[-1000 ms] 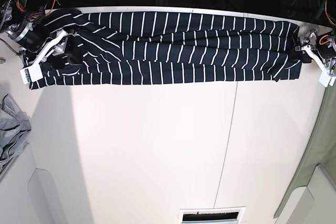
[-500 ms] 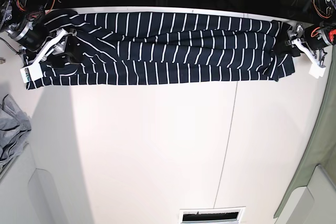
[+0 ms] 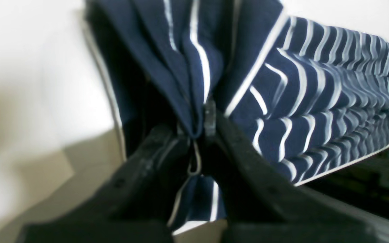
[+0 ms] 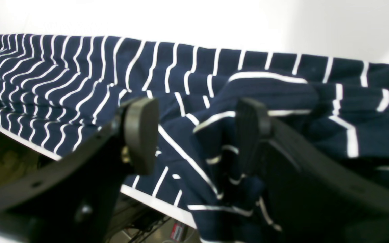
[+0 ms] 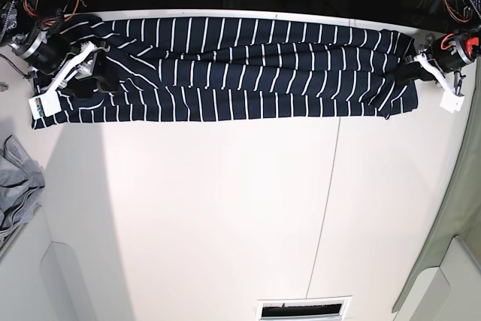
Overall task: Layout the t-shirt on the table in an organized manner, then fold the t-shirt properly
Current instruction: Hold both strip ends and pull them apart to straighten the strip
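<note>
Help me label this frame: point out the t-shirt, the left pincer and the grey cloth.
t-shirt [image 5: 240, 73]: base view, middle of the striped body.
left pincer [image 3: 199, 130]: left wrist view, tips pinching fabric.
grey cloth [image 5: 19, 178]: base view, crumpled middle.

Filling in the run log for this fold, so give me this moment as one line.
stage: layout | t-shirt: stretched along table far edge | left gripper: shut on t-shirt end | right gripper: open over other end

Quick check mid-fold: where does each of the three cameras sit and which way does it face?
Base: overhead, looking down on the table; both arms at the t-shirt's ends.
Left wrist: behind the left tool, shut on a pinch of shirt.
Right wrist: behind the open right tool, over bunched shirt.
All three share the striped shirt.
</note>
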Available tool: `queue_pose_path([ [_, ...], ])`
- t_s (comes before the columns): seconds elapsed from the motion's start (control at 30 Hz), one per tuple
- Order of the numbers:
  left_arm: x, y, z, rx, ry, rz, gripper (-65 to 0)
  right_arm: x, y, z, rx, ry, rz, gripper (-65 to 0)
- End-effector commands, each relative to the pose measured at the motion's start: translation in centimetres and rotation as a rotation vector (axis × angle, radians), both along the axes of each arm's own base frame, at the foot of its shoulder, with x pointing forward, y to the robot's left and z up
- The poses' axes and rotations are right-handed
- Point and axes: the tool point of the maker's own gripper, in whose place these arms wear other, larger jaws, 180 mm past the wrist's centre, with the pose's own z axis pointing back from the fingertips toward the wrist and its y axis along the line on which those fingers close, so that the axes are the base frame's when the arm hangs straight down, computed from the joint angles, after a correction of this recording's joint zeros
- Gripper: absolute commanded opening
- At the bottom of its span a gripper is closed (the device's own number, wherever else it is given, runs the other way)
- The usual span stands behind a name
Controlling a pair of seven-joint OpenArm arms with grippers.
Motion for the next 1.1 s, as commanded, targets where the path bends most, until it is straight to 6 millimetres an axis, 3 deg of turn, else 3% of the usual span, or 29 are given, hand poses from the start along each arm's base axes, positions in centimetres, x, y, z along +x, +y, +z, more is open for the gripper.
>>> queue_pose_path([
  [0.0, 1.4, 1.6, 1.8, 0.031, -0.065, -0.004, -65.0, 0.7, -0.2, 1.1, 0.007, -0.043, -0.003, -29.4],
  [0.23, 3.4, 6.3, 5.3, 0.213, -0.100, -0.073, -65.0, 0.7, -0.2, 1.1, 0.008, -0.044, -0.004, -29.4],
  [0.33, 4.0, 6.7, 7.0, 0.267, -0.113, -0.127, -65.0, 0.7, -0.2, 1.1, 0.008, -0.044, -0.004, -29.4],
  [0.47, 4.5, 5.8, 8.2, 0.296, -0.129, -0.185, -65.0, 0.7, -0.2, 1.1, 0.008, -0.044, -0.004, -29.4],
  [0.63, 4.5, 5.5, 8.0, 0.290, -0.130, -0.184, -65.0, 0.7, -0.2, 1.1, 0.008, -0.044, -0.003, -29.4],
  [0.8, 3.8, 7.6, 6.6, 0.336, -0.078, -0.117, -65.0, 0.7, -0.2, 1.1, 0.008, -0.044, -0.004, -29.4],
  [0.83, 3.7, 8.4, 6.3, 0.347, -0.073, -0.084, -61.8, 0.7, -0.2, 1.1, 0.008, -0.044, -0.004, -29.4],
  [0.93, 3.7, 10.3, 5.5, 0.353, -0.093, 0.003, -41.9, 0.7, -0.2, 1.1, 0.008, -0.044, -0.004, -29.4],
  [1.0, 3.4, 11.1, 4.8, 0.338, -0.104, 0.056, -36.3, 0.7, -0.2, 1.1, 0.007, -0.043, -0.003, -29.4],
  [1.07, 2.9, 11.6, 3.5, 0.337, -0.077, 0.087, -35.7, 0.7, -0.2, 1.1, 0.007, -0.044, -0.003, -29.4],
])
